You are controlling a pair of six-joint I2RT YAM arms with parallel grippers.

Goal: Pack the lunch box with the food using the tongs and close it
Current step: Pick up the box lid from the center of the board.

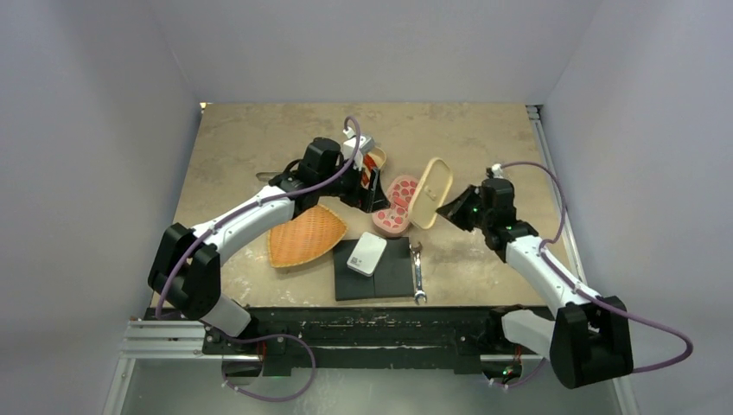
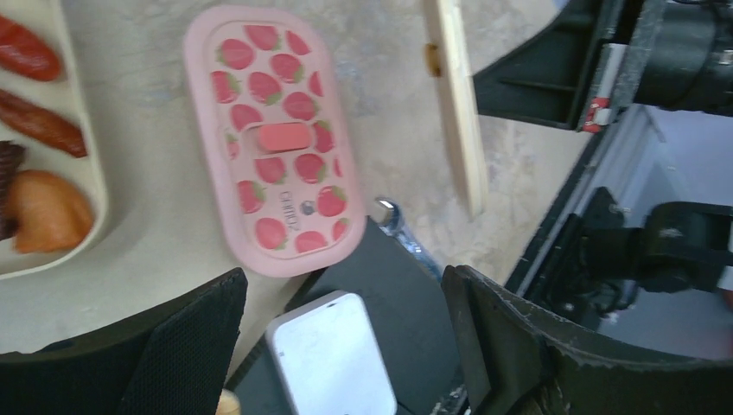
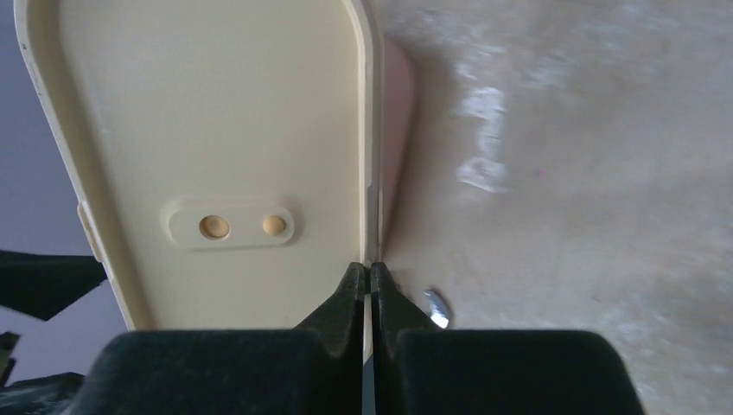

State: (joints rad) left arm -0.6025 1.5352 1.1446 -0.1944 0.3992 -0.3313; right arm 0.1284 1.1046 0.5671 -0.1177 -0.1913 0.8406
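Top external: cream lid (image 1: 430, 192) stands on edge, long axis running near-to-far.

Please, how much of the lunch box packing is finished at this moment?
Done: several food pieces lie in the lunch box tray. In hand: the right gripper is shut on the rim of the cream lid, which stands on its edge. The left gripper is open and empty. Left: the lid is not on the tray yet.
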